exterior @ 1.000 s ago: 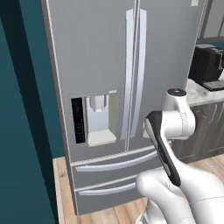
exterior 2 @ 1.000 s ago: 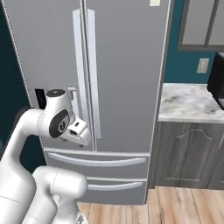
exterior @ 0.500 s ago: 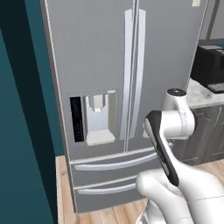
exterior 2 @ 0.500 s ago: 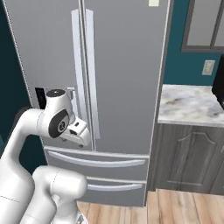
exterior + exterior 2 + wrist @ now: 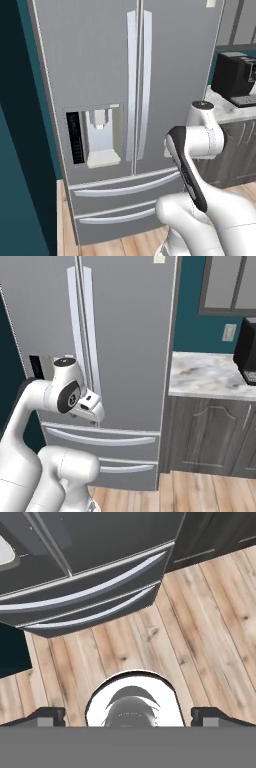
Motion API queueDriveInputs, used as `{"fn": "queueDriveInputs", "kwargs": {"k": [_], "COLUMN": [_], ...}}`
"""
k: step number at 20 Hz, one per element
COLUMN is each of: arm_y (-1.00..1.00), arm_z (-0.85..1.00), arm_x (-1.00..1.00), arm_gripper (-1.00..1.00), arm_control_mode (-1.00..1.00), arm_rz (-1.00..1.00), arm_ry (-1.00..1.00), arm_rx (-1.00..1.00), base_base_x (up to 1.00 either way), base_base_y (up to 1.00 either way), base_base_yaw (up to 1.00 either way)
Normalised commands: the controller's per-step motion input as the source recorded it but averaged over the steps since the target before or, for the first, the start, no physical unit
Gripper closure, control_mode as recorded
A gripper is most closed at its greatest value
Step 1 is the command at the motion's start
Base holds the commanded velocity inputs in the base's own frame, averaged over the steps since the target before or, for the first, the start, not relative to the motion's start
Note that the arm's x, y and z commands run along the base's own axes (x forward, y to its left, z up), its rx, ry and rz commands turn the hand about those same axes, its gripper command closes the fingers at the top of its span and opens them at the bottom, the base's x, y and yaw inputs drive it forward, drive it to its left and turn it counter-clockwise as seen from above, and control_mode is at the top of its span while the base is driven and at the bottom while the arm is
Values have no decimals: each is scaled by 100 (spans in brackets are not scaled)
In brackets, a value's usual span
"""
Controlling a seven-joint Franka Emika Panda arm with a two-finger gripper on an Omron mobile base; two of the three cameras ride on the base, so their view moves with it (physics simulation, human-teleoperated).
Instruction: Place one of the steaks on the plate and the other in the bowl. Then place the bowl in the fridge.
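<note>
The tall grey fridge (image 5: 100, 60) stands straight ahead with both doors and both lower drawers shut; it also fills the left of the right base view (image 5: 130, 331). Its water dispenser (image 5: 100, 137) sits in the left door. In the hand view the camera looks down at the fridge's drawers (image 5: 90, 592) and the floor. My gripper (image 5: 129, 717) is open, its two dark fingertips (image 5: 47, 716) far apart with nothing between them. The arm is folded in front of the fridge, with the hand (image 5: 90, 405) held low. The steaks, the plate and the bowl are out of view.
A marble counter (image 5: 210, 373) over grey cabinets (image 5: 210, 431) adjoins the fridge on the right. A black coffee machine (image 5: 237, 75) stands on it. A teal wall (image 5: 20, 150) lies left of the fridge. Wood floor (image 5: 200, 612) runs in front.
The whole scene has slid leftward in both base views, so the base has moved; more of the counter and coffee machine shows. The arm's pose and open gripper are unchanged.
</note>
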Motion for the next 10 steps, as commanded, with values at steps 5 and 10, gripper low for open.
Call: {"fn": "queueDriveInputs", "kwargs": {"k": [5,10], "arm_y": [0,0], "arm_z": [0,0], "arm_x": [0,0], "arm_gripper": [-100,-100], "arm_control_mode": [100,100], "arm_rz": [0,0], "arm_ry": [0,0], "arm_rx": [0,0], "base_base_x": [-17,-46], "base_base_y": [48,2], "base_base_yaw": [-5,-2]}}
